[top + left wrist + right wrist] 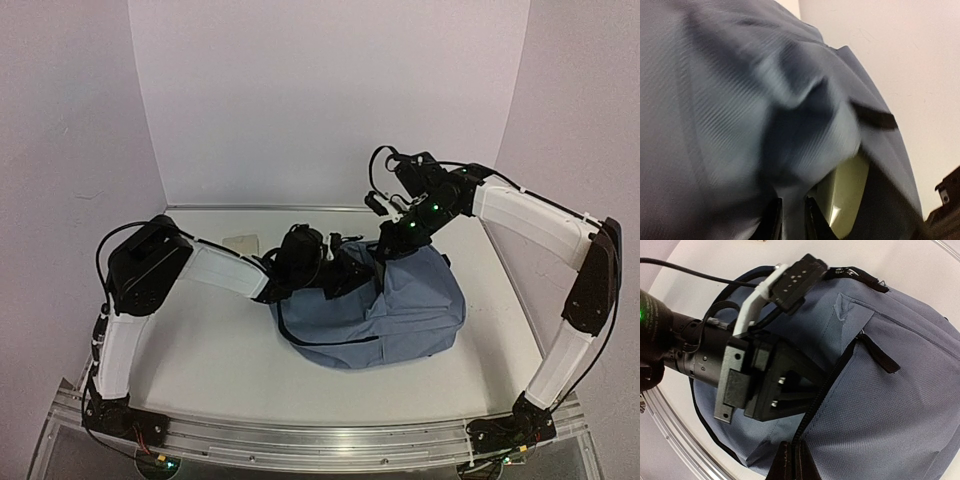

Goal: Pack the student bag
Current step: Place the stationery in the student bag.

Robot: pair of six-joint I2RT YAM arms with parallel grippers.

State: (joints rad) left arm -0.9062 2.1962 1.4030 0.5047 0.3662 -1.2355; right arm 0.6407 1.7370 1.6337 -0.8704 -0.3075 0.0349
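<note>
The student bag (400,310) is lying slumped on the desk (200,340), centre-right, with both arms reaching into its far-left edge. The left jaws are part open and moving at a fold of the bag's fabric by the opening. The right jaws are pinching shut on the zipper edge, near a black tab (879,356). A pale flat item (240,242) is lying on the desk beyond the left arm, apart from the bag. We're judging this as the opening step: only the right arm is gripping the mouth, and nothing is visibly going in yet. Next move is calling for keeping the right grip to gape the mouth without the thin fabric slipping out. After that we're expecting one arm to let go and fetch the item.
</note>
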